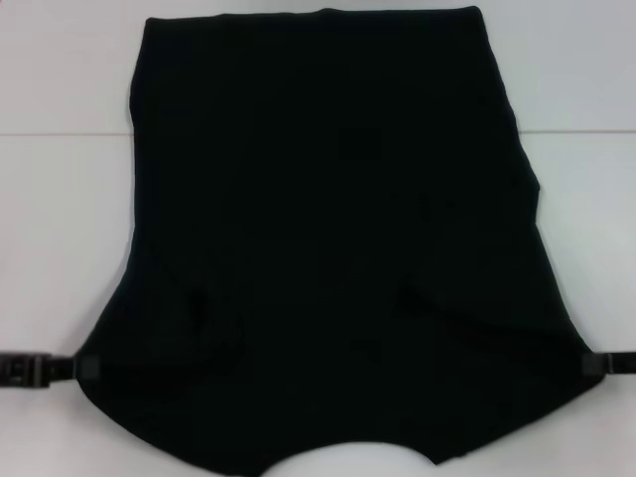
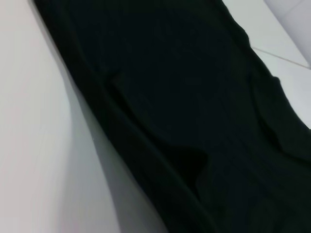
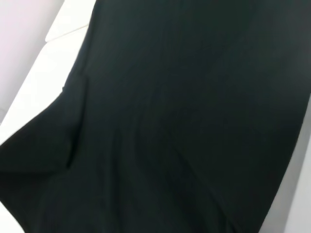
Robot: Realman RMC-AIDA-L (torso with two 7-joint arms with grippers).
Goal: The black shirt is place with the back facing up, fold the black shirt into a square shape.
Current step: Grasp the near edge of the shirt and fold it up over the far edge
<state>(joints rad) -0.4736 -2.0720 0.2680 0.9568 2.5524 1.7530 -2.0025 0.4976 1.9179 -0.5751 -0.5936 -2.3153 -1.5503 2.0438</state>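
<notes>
One black shirt (image 1: 328, 248) covers most of the white surface (image 1: 60, 229), spread flat from the far edge down to the near edge, where its curved neckline opens toward the robot. Its sides widen toward the near end, and shallow folds and creases show there on both halves. The left gripper (image 1: 84, 367) sits at the shirt's left near corner, touching the cloth edge, low against the surface — it is clenched on the fabric. The right gripper (image 1: 592, 364) sits likewise at the shirt's right near corner, touching the cloth, also clenched on the fabric. Both wrist views show only black cloth lying on the white surface.
</notes>
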